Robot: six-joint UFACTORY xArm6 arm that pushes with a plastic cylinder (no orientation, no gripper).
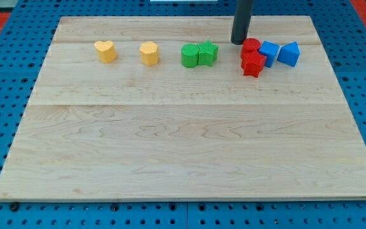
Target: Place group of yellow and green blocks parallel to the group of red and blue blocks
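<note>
Near the far edge of the wooden board (170,146) all eight blocks lie in one loose row. From the left: a yellow heart block (105,51), a yellow block (149,53) of roughly hexagonal shape, then a green rounded block (190,55) touching a green star block (208,52). At the right sits the other group: a red round block (251,46) with a red star block (253,64) pressed just in front of it, a blue block (269,53) touching them, and a blue house-shaped block (289,53) just beside that.

I have no fingers to open or close, only a rod. It stands nearly upright, coming down from the far edge, and my tip (237,42) rests on the board just left of and behind the red round block, in the gap between the greens and the reds, touching neither as far as I can tell.

I judge the yellows are too spread out to count as a tidy group; they and the greens need gathering into a line matching the red-blue cluster.
</note>
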